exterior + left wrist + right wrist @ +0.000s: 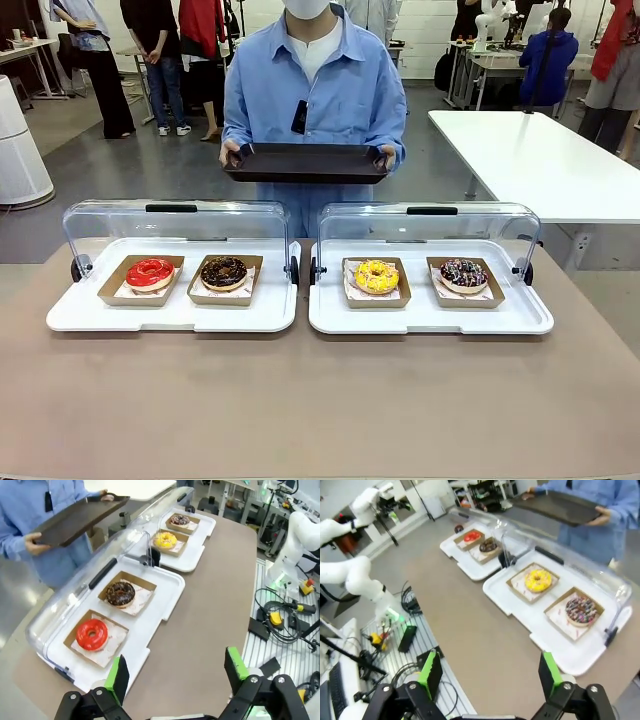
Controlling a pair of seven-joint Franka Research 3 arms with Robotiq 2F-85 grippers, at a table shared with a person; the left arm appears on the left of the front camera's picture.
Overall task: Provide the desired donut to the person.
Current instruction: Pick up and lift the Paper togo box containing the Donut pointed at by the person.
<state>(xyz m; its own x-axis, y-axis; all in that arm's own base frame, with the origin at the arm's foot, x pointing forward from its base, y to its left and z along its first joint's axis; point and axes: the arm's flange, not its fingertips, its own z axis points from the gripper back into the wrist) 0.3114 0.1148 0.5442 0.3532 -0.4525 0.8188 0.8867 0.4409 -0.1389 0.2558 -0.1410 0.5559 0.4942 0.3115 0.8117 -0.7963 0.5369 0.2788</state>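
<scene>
The left gripper (176,669) and right gripper (489,669) are both spread wide, holding nothing, above the bare brown surface (320,400), which lies open along its near edge. Two white plastic trays (170,312) (430,318) sit side by side under raised clear lids (175,222). They hold a red glazed donut (150,272), a chocolate donut (223,271), a yellow donut (377,275) and a sprinkled chocolate donut (463,273). At the far edge the person in a light-blue shirt (310,90) holds a dark rectangular tray (305,162).

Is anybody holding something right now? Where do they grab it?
The person holds a dark tray by its two side edges. The left gripper and right gripper hold nothing.
</scene>
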